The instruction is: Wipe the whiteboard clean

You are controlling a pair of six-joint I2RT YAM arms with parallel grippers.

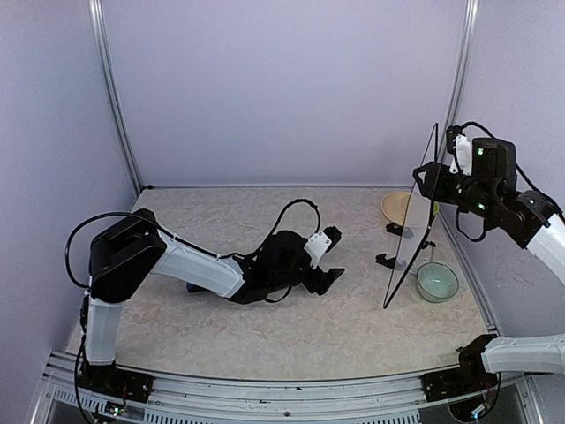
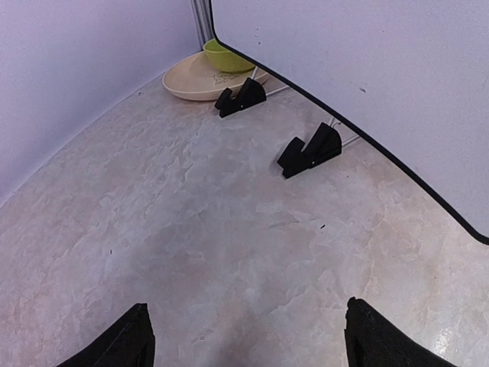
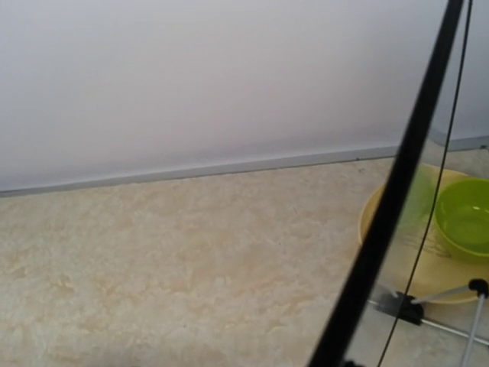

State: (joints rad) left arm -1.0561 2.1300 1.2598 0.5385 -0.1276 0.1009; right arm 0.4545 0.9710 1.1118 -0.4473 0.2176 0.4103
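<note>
The whiteboard (image 2: 367,69) stands nearly upright on the right side of the surface (image 1: 265,336), leaning a little, its lower edge by two black stand feet (image 2: 309,151). The top view shows it edge-on. The face seen by the left wrist camera looks plain white, apart from a tiny speck.

The left arm lies low across the middle of the surface. Its claw (image 1: 331,258) is spread wide, empty, and points toward the board, well apart from it.

The right arm is raised, and its claw (image 1: 426,181) is at the board's upper edge. It grips the frame.

Behind the board a green bowl (image 2: 225,57) sits on a tan plate (image 2: 191,82). A pale bowl (image 1: 438,283) rests just right of the board's near corner.
</note>
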